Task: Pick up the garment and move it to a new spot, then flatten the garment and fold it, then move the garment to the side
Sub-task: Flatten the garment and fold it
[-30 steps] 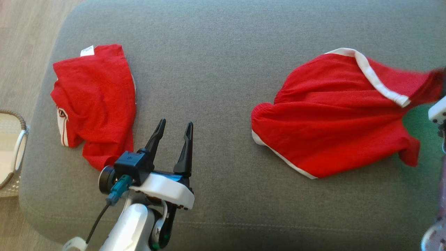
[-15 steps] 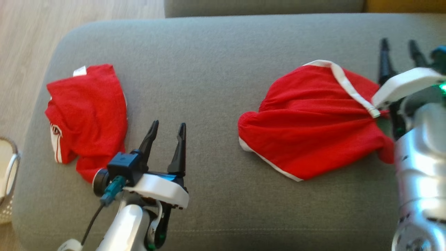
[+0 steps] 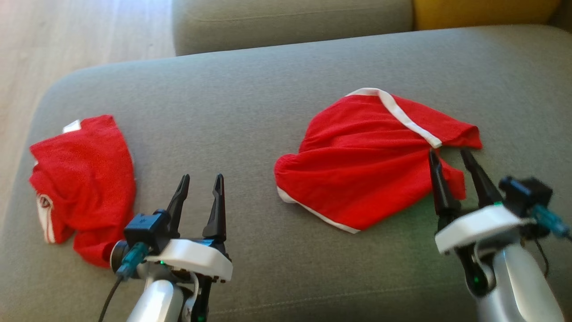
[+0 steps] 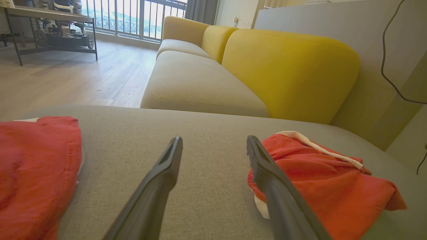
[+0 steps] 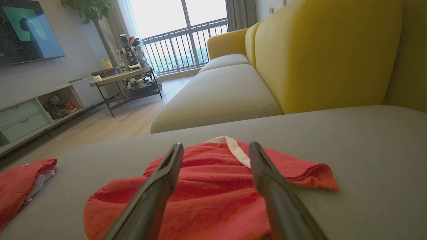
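My right gripper (image 3: 448, 154): fingers apart, nothing between them, tips over the near right edge of the red garment (image 3: 357, 174). It lies rumpled, white trim up, on the grey seat cushion (image 3: 250, 89), right of centre. My left gripper (image 3: 202, 178): fingers also spread, above bare cushion. A second red piece (image 3: 85, 179) sits bunched just left of it, near the cushion's left end. A yellow backrest (image 3: 482, 11) is behind.

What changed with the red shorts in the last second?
The right gripper released the red shorts, which now lie slack, and drew back toward the robot, open. The camera also tilted. The left gripper and the folded red garment stayed put.
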Controlling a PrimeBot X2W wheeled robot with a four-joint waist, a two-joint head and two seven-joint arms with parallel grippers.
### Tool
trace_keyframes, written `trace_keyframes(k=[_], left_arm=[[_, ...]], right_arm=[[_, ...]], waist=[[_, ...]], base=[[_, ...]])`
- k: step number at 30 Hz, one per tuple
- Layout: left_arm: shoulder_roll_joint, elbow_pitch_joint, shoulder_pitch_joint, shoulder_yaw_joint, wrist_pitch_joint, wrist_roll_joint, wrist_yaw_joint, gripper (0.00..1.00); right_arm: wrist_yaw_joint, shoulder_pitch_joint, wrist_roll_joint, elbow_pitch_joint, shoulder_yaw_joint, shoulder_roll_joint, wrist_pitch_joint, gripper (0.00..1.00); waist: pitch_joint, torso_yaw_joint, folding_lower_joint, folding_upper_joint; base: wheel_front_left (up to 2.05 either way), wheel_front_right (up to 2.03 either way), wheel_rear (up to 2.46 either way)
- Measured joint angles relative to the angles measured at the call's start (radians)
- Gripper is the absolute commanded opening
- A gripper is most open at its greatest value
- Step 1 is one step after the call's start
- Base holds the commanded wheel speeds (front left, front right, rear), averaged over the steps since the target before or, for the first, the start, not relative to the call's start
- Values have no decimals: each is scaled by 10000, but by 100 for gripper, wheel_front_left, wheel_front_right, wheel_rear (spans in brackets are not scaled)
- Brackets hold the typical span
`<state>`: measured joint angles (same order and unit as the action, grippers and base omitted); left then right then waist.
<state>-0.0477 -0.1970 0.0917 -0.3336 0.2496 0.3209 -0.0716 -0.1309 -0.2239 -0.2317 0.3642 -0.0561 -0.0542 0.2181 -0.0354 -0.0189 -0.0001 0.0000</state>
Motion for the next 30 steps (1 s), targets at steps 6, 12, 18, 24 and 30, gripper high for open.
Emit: trace_keyframes(k=[6,12,18,24,30], left_arm=[[0,-414,44,-71,0,328,31,100],[2,-1916,1158,-959,-2,723,407,100],[29,-4397,2842,-1887,-23,851,525,100],[46,-5931,3973,-2163,-48,869,303,100],[63,-7026,4743,-2757,-238,1032,725,0]], right_arm=[[0,674,-238,-1532,69,12,-541,100],[0,678,-236,-2508,244,15,-880,100],[0,676,-247,-2867,320,17,-953,100],[0,665,-347,-2920,376,17,-945,100],[0,636,-351,-2895,474,17,-855,100]], waist=[[-197,-502,0,0],[-552,-1107,0,0],[-952,-1740,1,0],[-1266,-2173,1,0],[-1468,-2457,1,0]], base=[[0,0,0],[0,0,0],[0,0,0],[0,0,0],[0,0,0]])
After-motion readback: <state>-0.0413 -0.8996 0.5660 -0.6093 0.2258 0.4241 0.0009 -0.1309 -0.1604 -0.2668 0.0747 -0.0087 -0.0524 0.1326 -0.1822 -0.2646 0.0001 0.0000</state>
